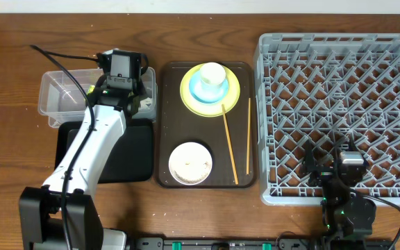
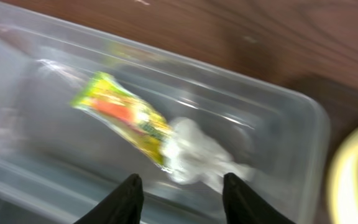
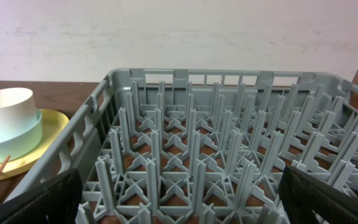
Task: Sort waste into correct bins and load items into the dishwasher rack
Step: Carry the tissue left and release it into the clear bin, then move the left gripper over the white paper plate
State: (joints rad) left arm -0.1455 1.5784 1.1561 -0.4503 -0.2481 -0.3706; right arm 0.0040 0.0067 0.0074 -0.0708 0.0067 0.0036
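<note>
Risks catching the wrapper or the tissue, both lying inside the tub, and flicking them out on a careless lift, with the left tool half open, empty, just above them, and the right tool wide open, empty, over the rack.

Our left arm reaches from its base at the near edge toward the far side, wrist tipped downward. The left gripper has its two dark fingers parted, with nothing between them. Our right arm sits folded close to its base, and the right gripper has its jaws spread wide and empty.
</note>
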